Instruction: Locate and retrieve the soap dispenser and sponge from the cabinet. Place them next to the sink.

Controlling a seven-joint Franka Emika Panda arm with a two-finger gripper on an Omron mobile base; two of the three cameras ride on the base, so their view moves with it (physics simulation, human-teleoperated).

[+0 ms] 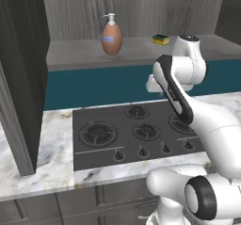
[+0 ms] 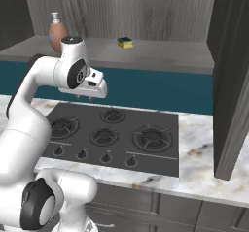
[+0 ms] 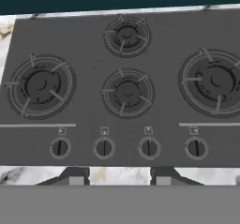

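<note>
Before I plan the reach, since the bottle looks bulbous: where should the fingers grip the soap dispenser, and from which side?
Probably the narrow neck just under the white pump of the soap dispenser, or across its round body. It stands upright on the cabinet shelf, so come level from the open front, fingers to either side. The sponge sits well apart, so it shouldn't interfere.

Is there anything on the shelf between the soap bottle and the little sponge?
No: bare grey shelf separates soap dispenser from sponge, shown in both base views.
</note>
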